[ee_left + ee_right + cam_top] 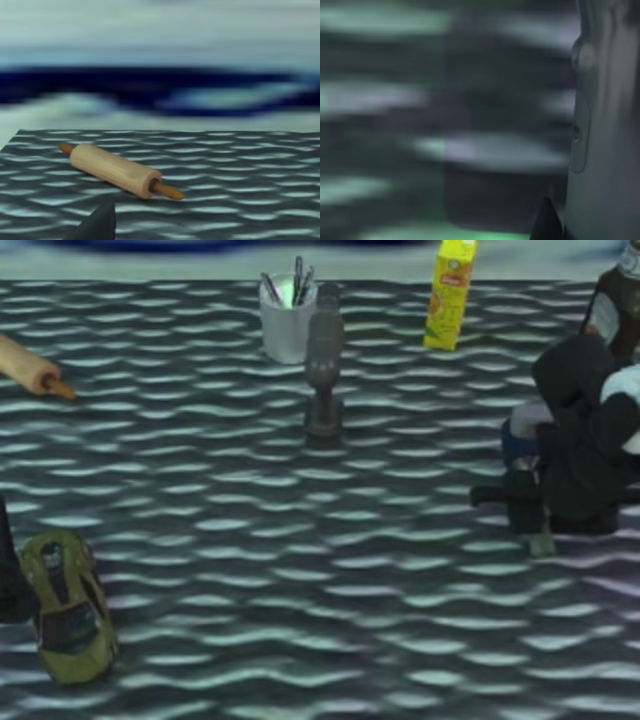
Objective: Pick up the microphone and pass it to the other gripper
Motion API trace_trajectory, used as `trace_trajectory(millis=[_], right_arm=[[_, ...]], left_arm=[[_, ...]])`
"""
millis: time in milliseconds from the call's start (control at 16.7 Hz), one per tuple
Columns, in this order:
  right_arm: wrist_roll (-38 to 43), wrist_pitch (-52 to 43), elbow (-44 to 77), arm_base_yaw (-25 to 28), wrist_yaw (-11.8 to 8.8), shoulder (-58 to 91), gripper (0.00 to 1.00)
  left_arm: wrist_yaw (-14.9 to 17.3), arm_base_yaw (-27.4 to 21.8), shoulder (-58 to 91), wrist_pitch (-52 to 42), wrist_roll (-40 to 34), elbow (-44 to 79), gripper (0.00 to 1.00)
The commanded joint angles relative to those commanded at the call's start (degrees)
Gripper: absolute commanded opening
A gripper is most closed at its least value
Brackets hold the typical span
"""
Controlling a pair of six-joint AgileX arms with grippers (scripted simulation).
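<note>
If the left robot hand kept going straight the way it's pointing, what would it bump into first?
Probably the rolling pin. In the left wrist view it lies on the table ahead of the left gripper, slightly to one side. Depth is hard to judge, so it might pass beside it.

One microphone (522, 430), two end effectors (535, 525)

A table (300, 570) with a dark, wavy grey-and-pale rippled top carries everything. The dark grey upright mill-shaped thing (324, 365) stands near the far middle. Just left of it is a white cup of pens (286, 322); to its right, a yellow juice carton (449, 295). Far left of it lies a wooden rolling pin (30, 367); well nearer and left, an olive-green toy car (68, 606).
</note>
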Motion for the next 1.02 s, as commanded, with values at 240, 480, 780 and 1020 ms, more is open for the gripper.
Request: trace_trajectory(millis=[240, 480, 780, 1020], right_arm=[[-3.13, 14.27, -3.27, -0.11, -5.35, -2.98, 0.00], [-7.19, 33.97, -8.43, -0.37, -12.33, -7.14, 0.00], [-12.50, 59.32, -15.40, -0.84, -21.05, -14.14, 0.00], [-15.84, 72.06, -19.10, -1.19, -26.05, -19.33, 0.00]], left_arm=[[0.00, 0.00, 0.00, 0.00, 0.00, 0.00, 1.00], [0.00, 0.00, 0.00, 0.00, 0.00, 0.00, 1.00], [0.00, 0.00, 0.00, 0.00, 0.00, 0.00, 1.00], [0.00, 0.00, 0.00, 0.00, 0.00, 0.00, 1.00]])
